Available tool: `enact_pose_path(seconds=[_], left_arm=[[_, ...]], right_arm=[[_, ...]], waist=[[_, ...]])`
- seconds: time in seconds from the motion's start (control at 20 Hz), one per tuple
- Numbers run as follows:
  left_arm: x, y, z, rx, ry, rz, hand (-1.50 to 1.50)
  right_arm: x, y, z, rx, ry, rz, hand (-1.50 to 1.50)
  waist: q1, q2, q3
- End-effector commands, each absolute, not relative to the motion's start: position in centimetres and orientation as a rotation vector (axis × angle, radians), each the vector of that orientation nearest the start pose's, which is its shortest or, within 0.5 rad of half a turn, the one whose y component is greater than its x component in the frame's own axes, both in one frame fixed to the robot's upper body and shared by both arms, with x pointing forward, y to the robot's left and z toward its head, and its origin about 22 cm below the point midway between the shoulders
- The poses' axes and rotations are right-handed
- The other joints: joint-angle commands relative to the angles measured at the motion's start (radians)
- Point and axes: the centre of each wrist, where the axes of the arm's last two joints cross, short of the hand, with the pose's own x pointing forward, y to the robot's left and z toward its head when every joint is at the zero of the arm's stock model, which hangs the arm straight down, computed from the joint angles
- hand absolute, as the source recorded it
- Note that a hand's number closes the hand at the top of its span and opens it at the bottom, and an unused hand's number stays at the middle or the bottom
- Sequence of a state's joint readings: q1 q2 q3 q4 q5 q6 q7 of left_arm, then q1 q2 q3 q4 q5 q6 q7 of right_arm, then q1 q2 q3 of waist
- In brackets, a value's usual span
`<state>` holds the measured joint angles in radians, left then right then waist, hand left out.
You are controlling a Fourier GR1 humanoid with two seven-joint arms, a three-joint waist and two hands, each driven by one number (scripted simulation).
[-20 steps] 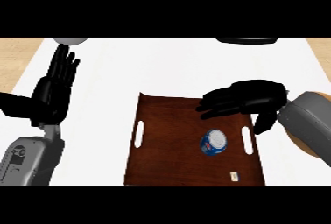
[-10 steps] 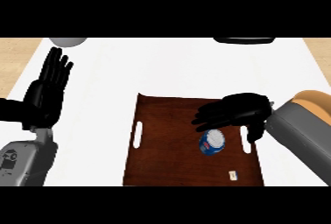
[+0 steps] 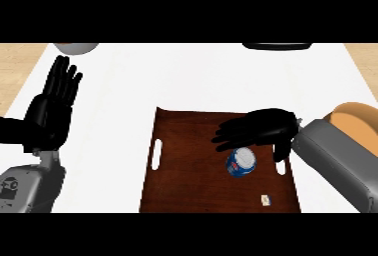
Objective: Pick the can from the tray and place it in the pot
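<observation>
A blue and white can (image 3: 241, 162) lies on the dark brown tray (image 3: 188, 165) right of its middle. My right hand (image 3: 260, 129) hovers just above the can's far side, palm down, fingers relaxed and spread toward the left, thumb hanging down beside the can's right. It holds nothing. My left hand (image 3: 50, 107) rests open at the left, fingers up, off the tray. A dark pot rim (image 3: 277, 45) shows at the top edge, right of centre.
A grey bowl-like object (image 3: 76, 47) is cut off at the top left. The tray has white handle slots (image 3: 156, 154) on both sides and a small white tag (image 3: 266, 200) near its front right. Wooden floor borders the white counter (image 3: 192, 75).
My right hand has come down and back toward the can, from beyond it to right over it. The left hand drifted slightly left. The can has stayed put.
</observation>
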<state>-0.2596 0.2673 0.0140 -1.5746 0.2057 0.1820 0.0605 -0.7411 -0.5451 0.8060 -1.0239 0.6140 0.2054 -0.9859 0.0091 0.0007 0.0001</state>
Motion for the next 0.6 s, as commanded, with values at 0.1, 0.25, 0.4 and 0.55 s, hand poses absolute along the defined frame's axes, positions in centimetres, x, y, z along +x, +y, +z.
enact_pose_path(seconds=[0.1,0.25,0.4,0.55], left_arm=[[30.2,26.7,7.8,0.106,-1.773,0.039,0.0],[30.3,26.3,5.5,0.093,-1.756,0.026,0.0],[30.6,27.3,8.4,0.092,-1.759,0.051,0.0],[31.0,25.0,6.8,0.099,-1.763,0.051,0.0]], right_arm=[[35.9,-18.8,2.5,-0.547,2.058,-2.735,-1.5],[36.2,-16.9,2.8,-0.534,2.063,-2.735,-1.5],[34.5,-17.7,-0.4,-0.585,2.05,-2.697,-1.5],[34.8,-17.7,-0.4,-0.602,2.047,-2.699,-1.5]], waist=[[-0.005,0.001,0.0],[-0.007,0.001,-0.001],[-0.005,0.001,0.0],[-0.006,0.001,0.0]])
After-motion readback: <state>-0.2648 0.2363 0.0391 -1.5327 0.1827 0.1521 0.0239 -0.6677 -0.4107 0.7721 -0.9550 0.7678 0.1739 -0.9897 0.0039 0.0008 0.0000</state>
